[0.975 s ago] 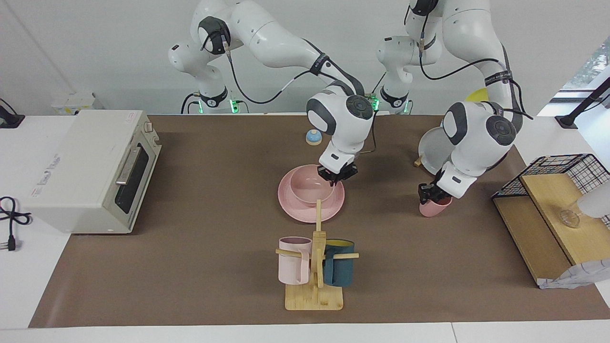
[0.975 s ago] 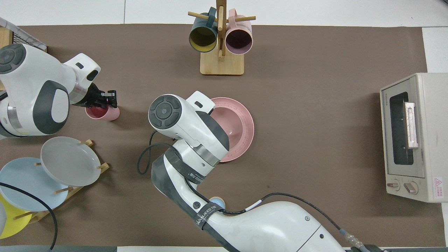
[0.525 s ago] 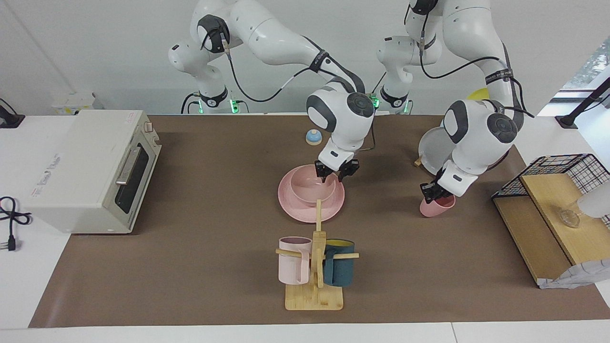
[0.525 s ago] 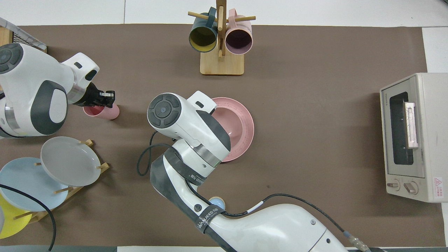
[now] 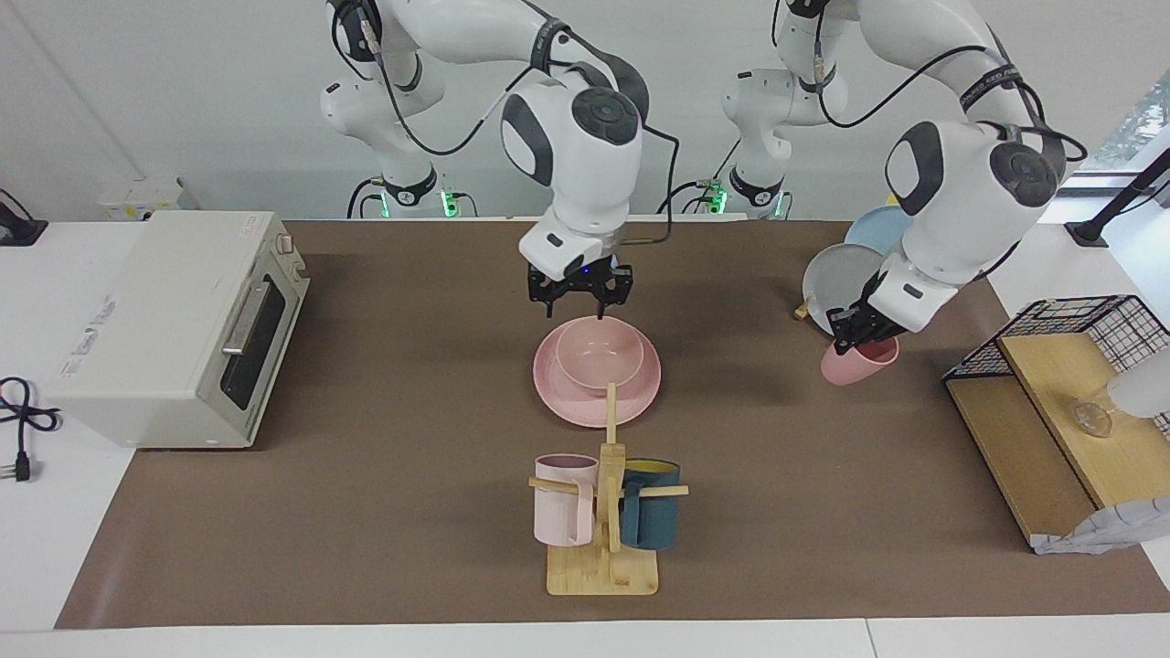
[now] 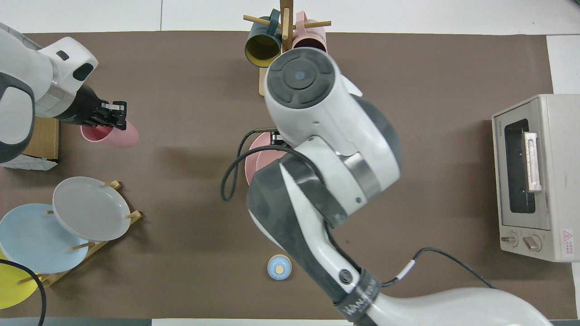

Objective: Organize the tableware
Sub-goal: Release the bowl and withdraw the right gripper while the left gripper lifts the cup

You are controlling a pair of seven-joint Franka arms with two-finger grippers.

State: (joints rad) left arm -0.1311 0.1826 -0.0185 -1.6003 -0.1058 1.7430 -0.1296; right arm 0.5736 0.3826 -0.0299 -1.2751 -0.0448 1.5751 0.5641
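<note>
The pink bowl [image 5: 599, 352] sits in the pink plate [image 5: 559, 395] at the middle of the mat. My right gripper [image 5: 576, 306] hangs open and empty well above the bowl on the robots' side. In the overhead view the right arm hides most of the bowl and the plate [image 6: 253, 158]. My left gripper [image 5: 855, 331] is shut on the rim of the small pink cup [image 5: 859, 363] and holds it above the mat toward the left arm's end. The left gripper [image 6: 111, 115] and the cup [image 6: 113, 135] also show in the overhead view.
A wooden mug rack [image 5: 603, 557] with a pale pink mug [image 5: 564, 512] and a teal mug [image 5: 651, 516] stands farther from the robots than the plate. There is also a toaster oven [image 5: 174, 324], a plate rack with a grey plate [image 6: 90, 208], a wire shelf [image 5: 1060, 393] and a small bell [image 6: 279, 267].
My right gripper let go of the bowl, opened and rose above it. My left gripper lifted the cup off the mat.
</note>
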